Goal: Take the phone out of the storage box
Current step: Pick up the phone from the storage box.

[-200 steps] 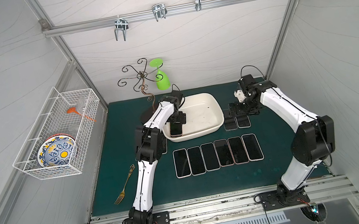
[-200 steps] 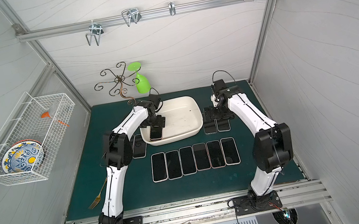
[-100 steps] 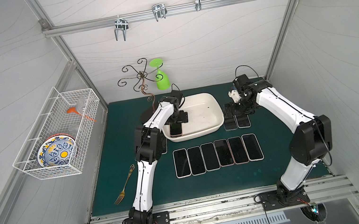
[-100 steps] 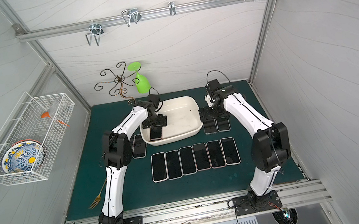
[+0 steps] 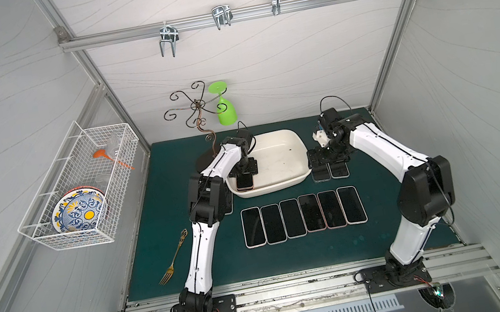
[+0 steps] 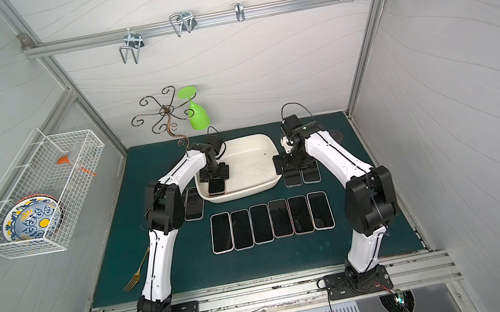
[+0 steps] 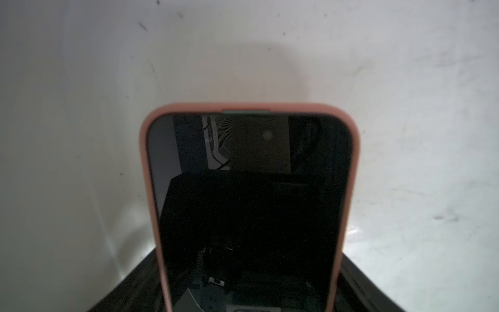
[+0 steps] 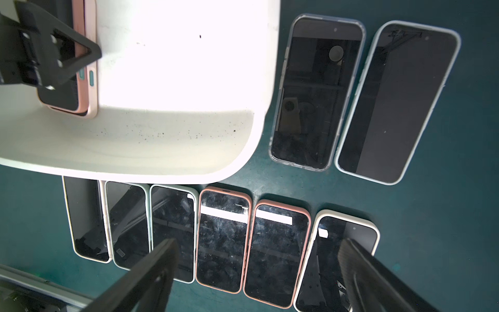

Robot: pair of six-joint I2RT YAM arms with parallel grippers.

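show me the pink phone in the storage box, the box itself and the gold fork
pink phone [image 5: 244, 182]: in a top view, on the part of its dark screen that shows.
storage box [image 5: 280, 160]: in a top view, on its bare floor.
gold fork [image 5: 174, 257]: in a top view, on the middle of its handle.

Both top views look steeply down from high at the front, over the whole mat [image 5: 293, 253] up to the back wall [image 5: 259, 58]; they share almost everything. The left wrist view sits very close over a phone [image 7: 248, 202] in the box [image 7: 81, 81]. The right wrist view looks down from farther off, sharing that phone and box.
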